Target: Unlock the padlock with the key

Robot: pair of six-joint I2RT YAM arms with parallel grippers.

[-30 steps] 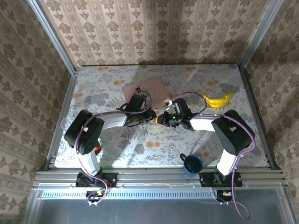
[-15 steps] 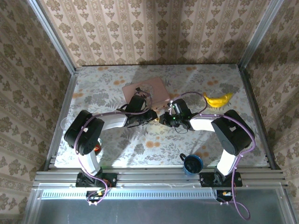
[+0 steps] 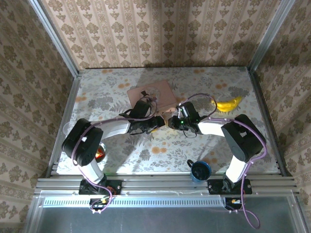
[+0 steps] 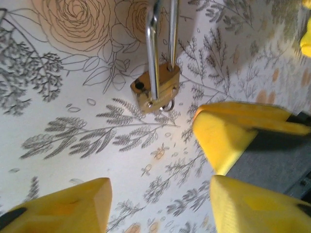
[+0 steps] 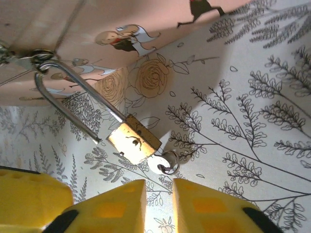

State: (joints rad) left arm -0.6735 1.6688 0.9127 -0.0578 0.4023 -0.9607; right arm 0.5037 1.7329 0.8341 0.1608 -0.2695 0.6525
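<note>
Where the two arms meet at mid-table, the padlock (image 5: 133,141) lies on the floral cloth just in front of the near edge of the pink box (image 3: 163,92). Its brass body points toward the grippers, and its shackle (image 5: 73,102) runs back to a small metal fitting at the box edge. One shackle leg stands out of the body. The key (image 5: 163,164) and its ring show at the body's lower end.

The left gripper (image 4: 158,184) hovers near the lock with its fingers spread wide and nothing between them. The right gripper (image 5: 159,187) sits just short of the key, its fingers parted by only a narrow gap, also holding nothing. The two grippers are close together, so there is little room between them.

The table (image 3: 107,92) is walled on three sides and ends in a metal rail (image 3: 165,184) at the near edge. Bare cloth lies open at the back left and along the front middle.

By count there are one padlock, one key, one pink box, one banana (image 3: 227,103) at the right rear, and one blue mug (image 3: 200,170) by the right arm's base.
</note>
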